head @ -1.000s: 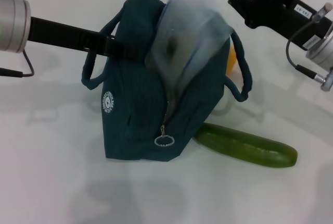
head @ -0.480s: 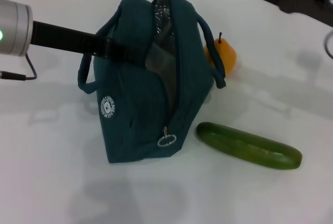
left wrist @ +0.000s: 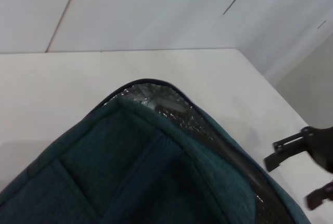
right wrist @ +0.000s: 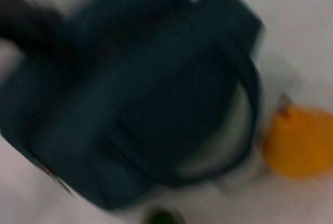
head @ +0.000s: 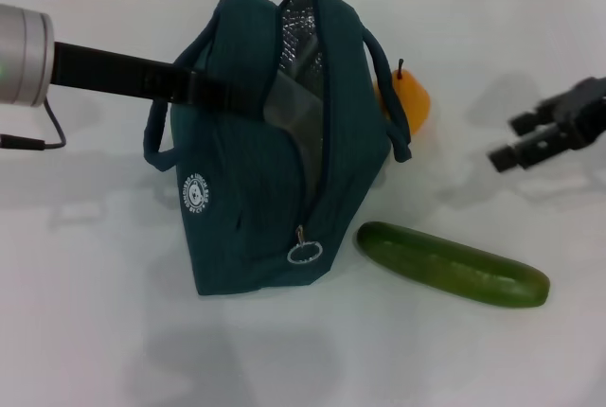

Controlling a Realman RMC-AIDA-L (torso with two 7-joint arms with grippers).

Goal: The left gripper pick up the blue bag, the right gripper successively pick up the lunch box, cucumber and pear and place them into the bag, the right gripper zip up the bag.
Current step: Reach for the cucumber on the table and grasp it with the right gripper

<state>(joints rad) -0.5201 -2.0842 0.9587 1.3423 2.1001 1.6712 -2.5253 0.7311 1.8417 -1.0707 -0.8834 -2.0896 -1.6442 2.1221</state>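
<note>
The dark teal fabric bag (head: pixel 275 151) with silver foil lining stood unzipped at the middle of my white table (head: pixel 95 331). My left gripper (head: pixel 204 88) pinched its near wall. An orange pear (head: pixel 409 104) sat behind the bag, a long green cucumber (head: pixel 453 263) beside it. My right gripper (head: pixel 521 140) hovered apart, jaws spread.

You get bright, even light on the white bench (head: pixel 114 331) in the head view, with soft grey shadows beside the blue bag (head: pixel 256 208), the cucumber (head: pixel 453 265) and the right tool (head: pixel 544 137). Your left wrist view is sharp but dim across the bag's dark fabric. Your right wrist view is heavily blurred; the pear (right wrist: pixel 302 140) shows as an orange smear.
</note>
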